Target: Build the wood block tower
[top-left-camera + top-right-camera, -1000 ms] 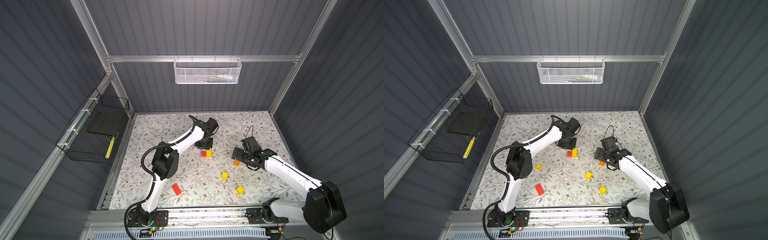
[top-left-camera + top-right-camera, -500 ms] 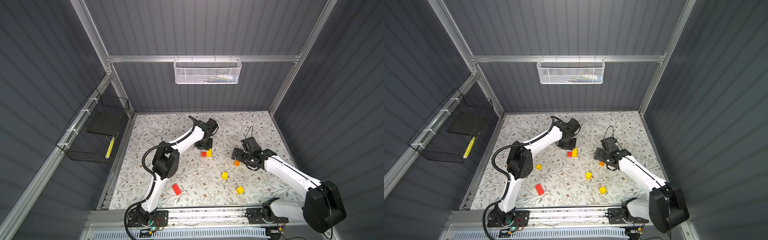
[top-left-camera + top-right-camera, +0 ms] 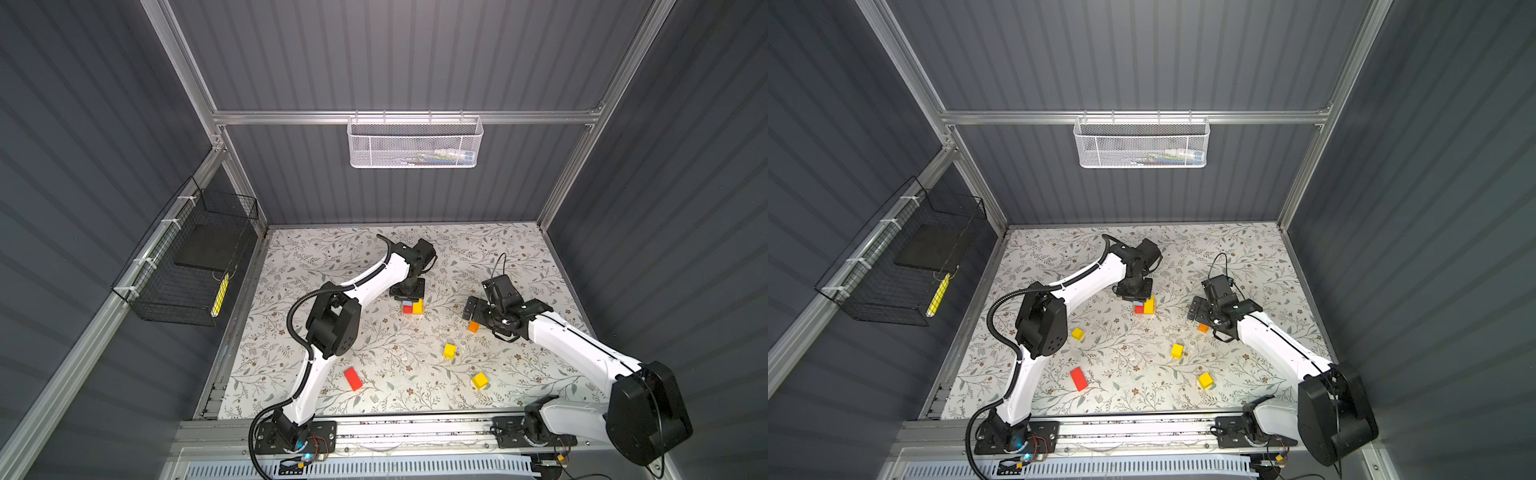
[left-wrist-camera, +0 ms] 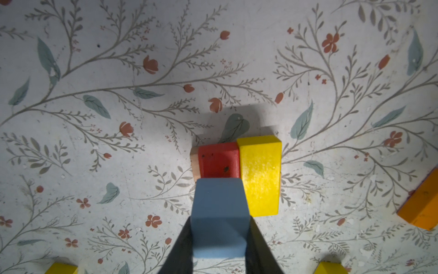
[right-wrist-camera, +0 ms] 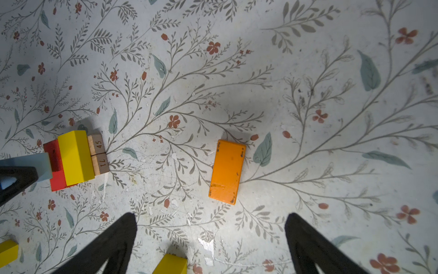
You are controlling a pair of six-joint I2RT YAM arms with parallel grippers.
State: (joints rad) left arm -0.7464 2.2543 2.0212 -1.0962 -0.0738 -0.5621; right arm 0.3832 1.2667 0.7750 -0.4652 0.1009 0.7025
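The yellow brick (image 4: 259, 175) wore glossy paint; the blue cube (image 4: 219, 213) looked matt. The red brick (image 4: 218, 160) was chipped, the orange brick (image 5: 227, 172) scuffed at its corners. The tan bricks (image 5: 99, 163) were bare wood. The mat (image 4: 94, 166) was smooth but flaked; the basket (image 3: 413, 145) was white metal mesh.

"45" on one bare tan brick (image 5: 97, 144) end, apparently "71" on its neighbour (image 5: 100, 164)

You see a floral worktop (image 3: 316, 257), a white basket (image 3: 414, 143) hanging at the back, and a black basket (image 3: 183, 291) at left.
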